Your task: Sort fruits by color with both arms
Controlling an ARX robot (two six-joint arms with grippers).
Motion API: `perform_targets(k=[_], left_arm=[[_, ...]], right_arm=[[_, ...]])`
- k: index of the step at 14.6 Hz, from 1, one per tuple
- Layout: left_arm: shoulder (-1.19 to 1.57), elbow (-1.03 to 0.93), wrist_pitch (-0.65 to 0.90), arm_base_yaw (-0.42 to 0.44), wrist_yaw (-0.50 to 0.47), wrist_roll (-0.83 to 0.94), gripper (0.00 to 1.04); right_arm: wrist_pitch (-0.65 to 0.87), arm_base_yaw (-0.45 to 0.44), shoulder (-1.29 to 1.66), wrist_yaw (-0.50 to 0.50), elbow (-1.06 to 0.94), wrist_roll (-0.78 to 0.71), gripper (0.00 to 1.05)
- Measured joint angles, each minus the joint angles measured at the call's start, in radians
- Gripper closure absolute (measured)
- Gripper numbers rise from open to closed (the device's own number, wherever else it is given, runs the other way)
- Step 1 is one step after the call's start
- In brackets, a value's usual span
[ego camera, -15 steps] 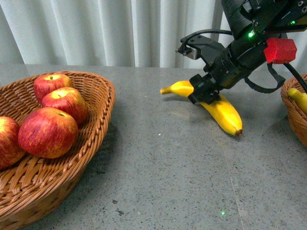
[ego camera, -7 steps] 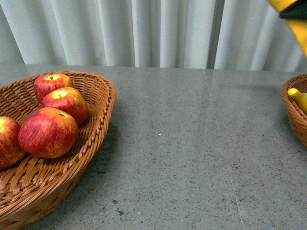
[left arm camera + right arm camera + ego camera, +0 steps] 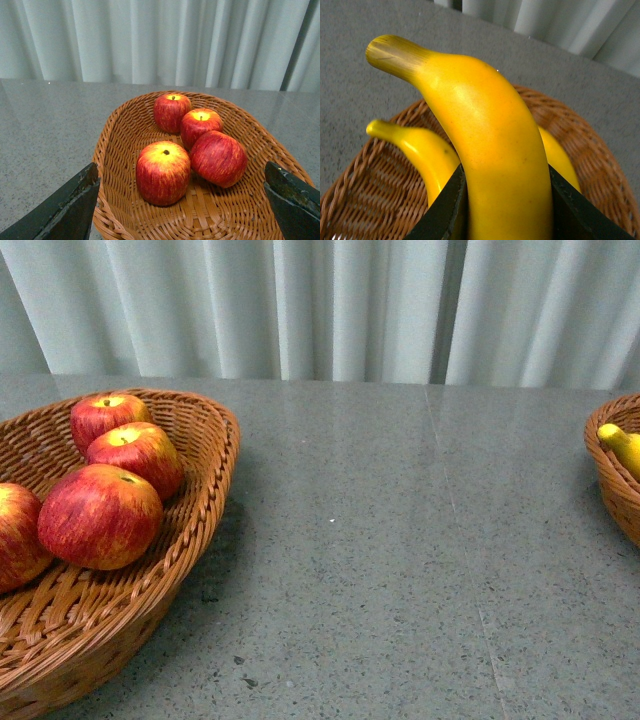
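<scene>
Glossy yellow is most of what we get from the right wrist camera: a banana (image 3: 490, 150) clamped between the right gripper's (image 3: 506, 210) black fingers (image 3: 445, 210), long axis running straight out from the jaws, stem end pointing away and curving over the wicker basket (image 3: 365, 195) underneath. We can't tell how high above it the fruit sits. Two more bananas (image 3: 420, 150) lie in that basket, one on each side of the held one.

Over on the left wrist camera, the left gripper (image 3: 182, 200) is spread wide with nothing in it, hanging over an oval woven basket (image 3: 115, 150) with four round red apples (image 3: 162, 172) streaked yellow, stem dimples mostly up.

From the front camera we see neither arm, just speckled grey stone tabletop (image 3: 400, 540), the apple basket at the left, and a banana tip (image 3: 620, 445) poking over the right basket's rim.
</scene>
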Motion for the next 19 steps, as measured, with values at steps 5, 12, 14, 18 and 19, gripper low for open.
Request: perform_targets(k=[5,12,14,18,19], left_arm=[[0.0,0.0,0.0,0.0,0.0,0.0,0.07],[0.0,0.0,0.0,0.0,0.0,0.0,0.07],[0.0,0.0,0.0,0.0,0.0,0.0,0.07],[0.0,0.0,0.0,0.0,0.0,0.0,0.07],[0.0,0.0,0.0,0.0,0.0,0.0,0.07]], right_arm=[[-0.014,-0.024,-0.005,-0.029,-0.019,-0.039,0.34],[0.326,-0.004,-0.243,-0.171,-0.134,0.35,0.07],[0.369,0.007,-0.469,-0.201,-0.309,0.544,0.07],[0.335,0.219,-0.962,0.411,-0.7,0.48,0.63],[0.351,0.319,-1.036,0.512,-0.79,0.471,0.92]])
